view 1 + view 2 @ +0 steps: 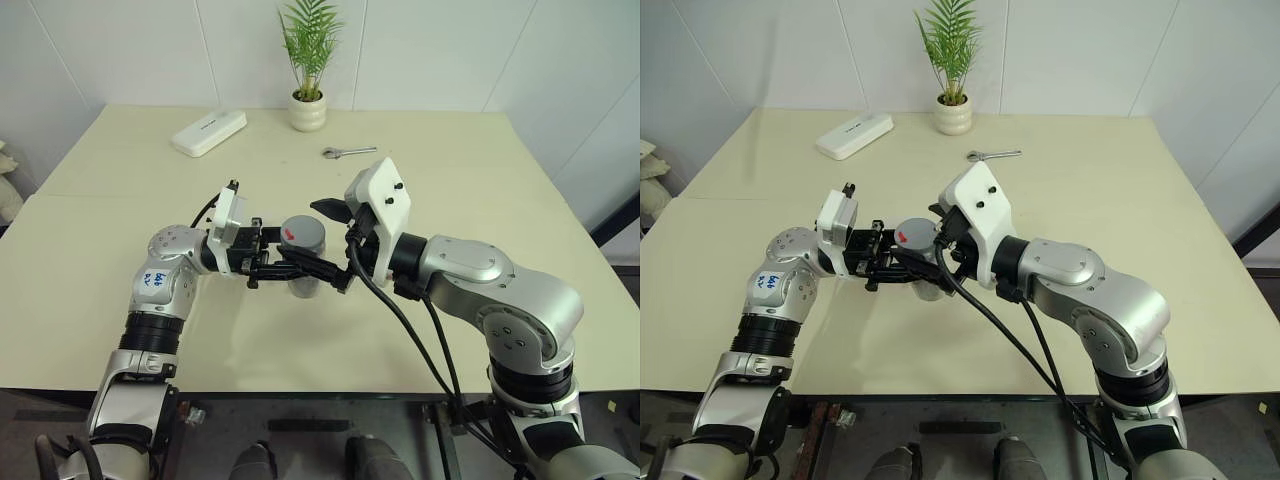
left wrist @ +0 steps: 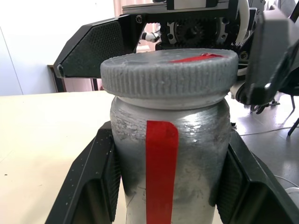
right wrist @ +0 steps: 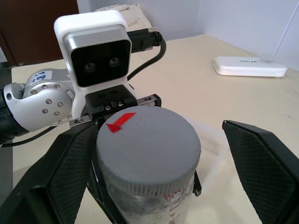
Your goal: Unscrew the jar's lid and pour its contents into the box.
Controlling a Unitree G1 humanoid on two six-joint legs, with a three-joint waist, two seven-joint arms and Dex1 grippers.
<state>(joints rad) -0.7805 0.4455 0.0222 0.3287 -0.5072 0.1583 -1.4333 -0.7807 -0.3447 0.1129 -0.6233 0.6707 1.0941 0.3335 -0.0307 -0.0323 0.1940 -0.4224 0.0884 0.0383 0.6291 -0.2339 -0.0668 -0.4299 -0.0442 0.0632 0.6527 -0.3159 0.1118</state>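
The silvery-grey jar (image 2: 163, 158) with a red stripe is held above the cream table, and my left gripper (image 1: 300, 268) is shut on its body from the left. Its grey ribbed lid (image 3: 147, 144), marked with red, sits on top of the jar. My right gripper (image 1: 330, 243) comes in from the right and stands open. Its black fingers (image 3: 259, 168) flank the lid on either side with a gap to it. A corner of the clear plastic box (image 3: 211, 148) shows on the table just behind and below the jar.
A flat white oblong case (image 1: 208, 132) lies at the table's far left. A white pot with a green plant (image 1: 308, 110) stands at the far edge, and a metal wrench (image 1: 348, 151) lies near it. A wall runs behind the table.
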